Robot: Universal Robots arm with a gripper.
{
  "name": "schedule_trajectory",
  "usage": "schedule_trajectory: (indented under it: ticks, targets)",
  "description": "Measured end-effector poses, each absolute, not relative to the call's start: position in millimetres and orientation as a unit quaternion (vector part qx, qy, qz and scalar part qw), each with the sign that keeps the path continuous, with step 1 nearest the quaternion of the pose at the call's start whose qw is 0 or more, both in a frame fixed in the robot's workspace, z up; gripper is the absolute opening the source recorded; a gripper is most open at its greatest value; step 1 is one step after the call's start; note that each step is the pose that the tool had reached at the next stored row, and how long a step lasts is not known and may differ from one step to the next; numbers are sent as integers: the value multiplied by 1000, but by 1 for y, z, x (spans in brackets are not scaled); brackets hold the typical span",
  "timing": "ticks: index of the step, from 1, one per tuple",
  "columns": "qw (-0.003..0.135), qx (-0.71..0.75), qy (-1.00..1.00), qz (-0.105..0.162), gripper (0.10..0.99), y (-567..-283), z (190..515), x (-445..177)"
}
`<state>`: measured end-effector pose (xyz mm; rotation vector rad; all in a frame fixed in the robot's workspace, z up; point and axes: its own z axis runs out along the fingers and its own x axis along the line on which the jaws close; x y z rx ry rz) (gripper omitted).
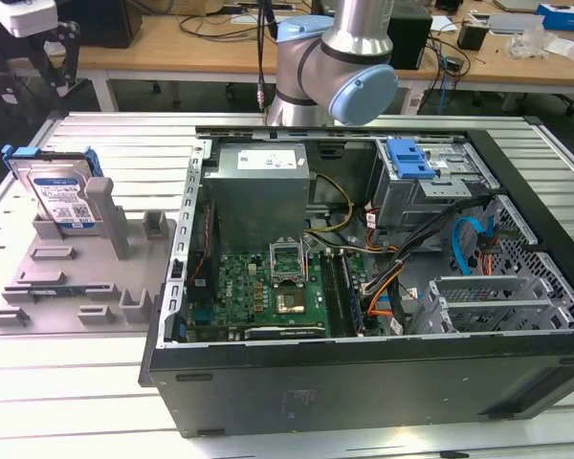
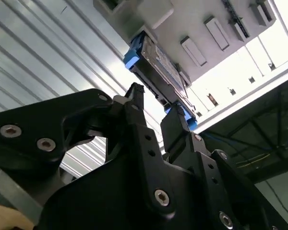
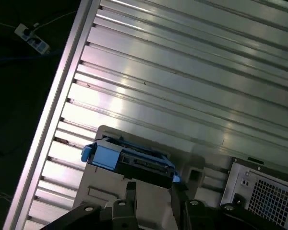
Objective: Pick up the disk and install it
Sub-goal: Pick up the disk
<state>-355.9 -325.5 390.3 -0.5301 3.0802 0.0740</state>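
One disk (image 1: 62, 196) stands upright in the grey tray (image 1: 72, 282) on the worktop (image 1: 124, 143), at the exterior view's left, beside the computer case (image 1: 364, 378). My claw (image 3: 153, 187) hovers over it, spread wide and empty. Closing off-centre, I reckon, could tilt it or snag a tray post (image 1: 105, 215).

disk (image 1: 62, 196) upright on tray (image 1: 77, 279), tray at the exterior view's left of computer case (image 1: 316, 375), both on table (image 1: 67, 387)

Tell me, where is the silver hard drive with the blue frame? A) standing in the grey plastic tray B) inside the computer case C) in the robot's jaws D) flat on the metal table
A: the silver-grey, blue-framed hard drive stands on edge in the flat grey plastic tray.
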Motion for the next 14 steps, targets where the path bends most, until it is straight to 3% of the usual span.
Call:
schedule_trajectory:
  ticks: [9,10,14]
  targets:
    - [5,-292,956,24,435,-326,390,-356]
    - [4,-305,952,24,498,-326,389,-356]
    - [3,-344,939,25,498,-326,389,-356]
